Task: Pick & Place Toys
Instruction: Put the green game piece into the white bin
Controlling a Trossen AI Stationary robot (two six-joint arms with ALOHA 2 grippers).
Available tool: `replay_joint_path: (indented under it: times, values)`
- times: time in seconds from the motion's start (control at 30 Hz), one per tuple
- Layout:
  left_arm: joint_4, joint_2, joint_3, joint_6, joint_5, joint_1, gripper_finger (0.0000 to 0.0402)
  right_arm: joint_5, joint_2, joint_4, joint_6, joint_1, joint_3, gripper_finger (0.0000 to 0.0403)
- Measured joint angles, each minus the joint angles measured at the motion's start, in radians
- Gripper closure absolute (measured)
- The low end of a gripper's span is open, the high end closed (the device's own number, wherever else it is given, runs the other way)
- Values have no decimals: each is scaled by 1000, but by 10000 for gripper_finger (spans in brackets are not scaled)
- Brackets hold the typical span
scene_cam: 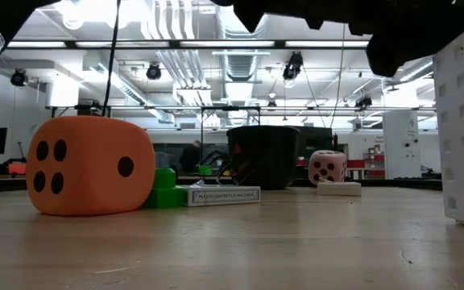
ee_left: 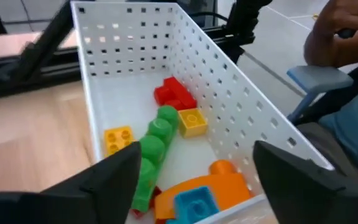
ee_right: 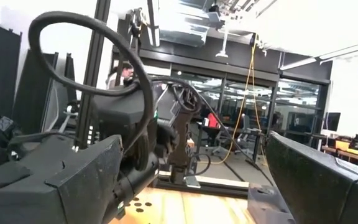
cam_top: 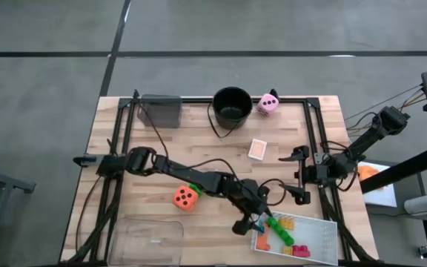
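My left gripper (cam_top: 249,221) (ee_left: 197,154) stands open over the near end of the white perforated tray (cam_top: 325,231), tilted downward. Below its fingers lie a blue brick (ee_left: 194,200) on an orange brick (ee_left: 224,182), beside a green stack (ee_left: 154,146), two yellow bricks (ee_left: 192,121) (ee_left: 117,138) and a red one (ee_left: 174,93). All of these are inside the tray. An orange die (cam_top: 186,198) and a green brick (scene_cam: 164,188) rest on the table. A pink die (cam_top: 268,103) stands at the far edge. My right gripper (cam_top: 297,176) waits open at the table's right side.
A black bucket (cam_top: 232,105) stands at the far middle and a dark bin (cam_top: 161,111) far left. A clear tray (cam_top: 150,241) sits at the near left. A card pack (cam_top: 257,149) lies mid-table. A person's hand and sleeve (ee_left: 347,74) show beyond the tray.
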Motion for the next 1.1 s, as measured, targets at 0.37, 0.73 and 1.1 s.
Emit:
replay_joint_path:
  times: [0.37, 0.73, 1.1]
  values:
    - [-164, -134, -34, 77, -97, 1, 56, 0, 9, 1, 7, 1, -2, 16]
    - [-59, -497, -601, -101, -395, 0, 55, 0, 31, -8, 30, 2, -3, 16]
    - [-73, -642, -944, -270, -552, 15, 55, 3, 24, -7, 27, 2, -3, 16]
